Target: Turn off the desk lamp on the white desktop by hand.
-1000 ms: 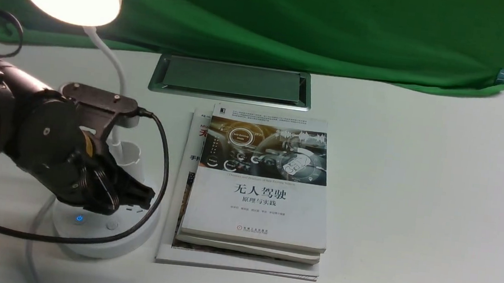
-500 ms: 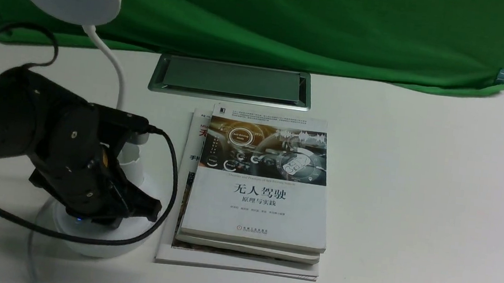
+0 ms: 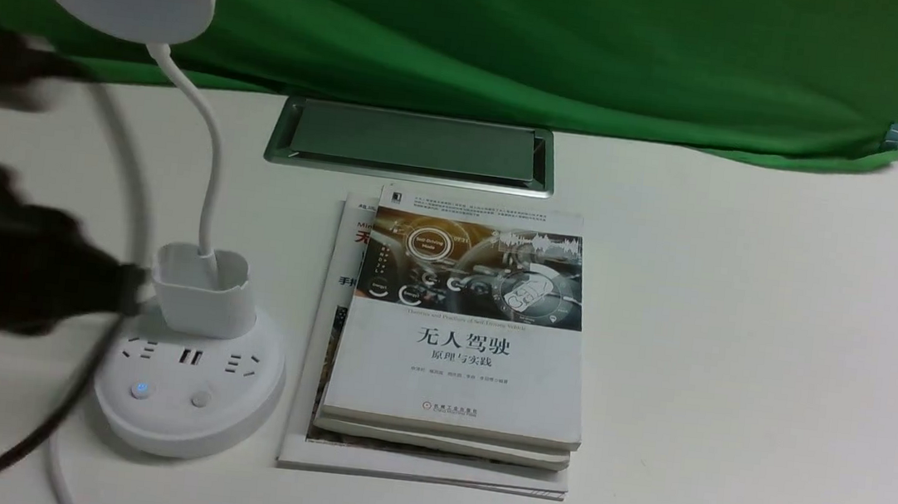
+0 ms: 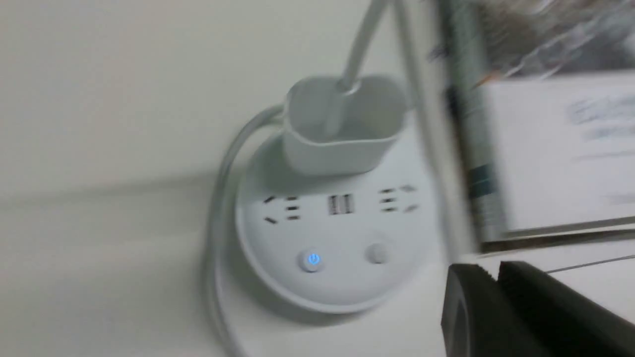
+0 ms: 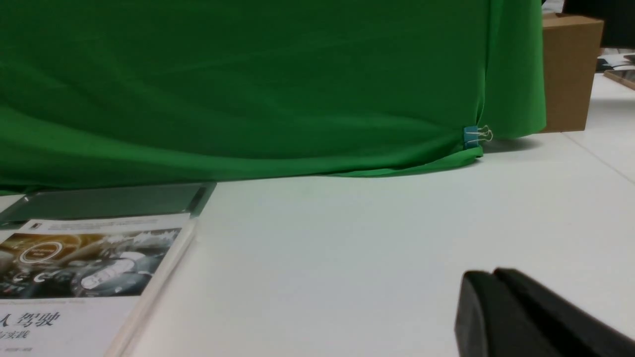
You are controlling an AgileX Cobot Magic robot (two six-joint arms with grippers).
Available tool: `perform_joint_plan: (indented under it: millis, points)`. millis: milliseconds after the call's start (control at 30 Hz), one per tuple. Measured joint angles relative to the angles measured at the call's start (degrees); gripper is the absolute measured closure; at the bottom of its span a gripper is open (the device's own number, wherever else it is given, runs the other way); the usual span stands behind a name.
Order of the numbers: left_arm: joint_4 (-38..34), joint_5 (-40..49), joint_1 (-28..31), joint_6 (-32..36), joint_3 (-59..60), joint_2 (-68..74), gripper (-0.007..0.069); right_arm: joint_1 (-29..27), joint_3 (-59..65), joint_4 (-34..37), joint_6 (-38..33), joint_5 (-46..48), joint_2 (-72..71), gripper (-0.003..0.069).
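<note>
Desk lamp (image 3: 202, 301): on your white counter (image 3: 738, 358), head dark, one base button glowing blue.
Your left jaws: together, blurred, raised beside the lamp's cup.
Right jaws: together, well apart from the lamp.
Books (image 3: 462, 328): stacked beside the lamp's base.

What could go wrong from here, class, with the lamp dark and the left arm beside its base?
1. The arm's black cable loops beside the desk lamp; it might snag and drag or tip it.
2. If the left claw dips back down to the base's buttons, a stray bump could switch the lamp on.
</note>
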Motion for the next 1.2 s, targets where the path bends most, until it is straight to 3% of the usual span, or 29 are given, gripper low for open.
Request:
perform_joint_plan:
  millis: [333, 733, 1000, 1200]
  points:
    - [-0.33, -1.49, 0.00, 0.16, 6.42, -28.43, 0.0580, 0.00, 0.00, 0.00, 0.00, 0.00, 0.00, 0.0622]
    - [0.12, -3.52, 0.42, 0.16, 10.24, -38.73, 0.0571, 0.00, 0.00, 0.00, 0.00, 0.00, 0.00, 0.0622]
    - [-2.06, -11.82, 13.48, 0.22, 23.27, -48.91, 0.0566, 0.00, 0.00, 0.00, 0.00, 0.04, 0.00, 0.0622]
    - [-1.22, -22.34, 18.11, 0.22, 34.51, -49.69, 0.0562, 0.00, 0.00, 0.00, 0.00, -0.03, 0.00, 0.0622]
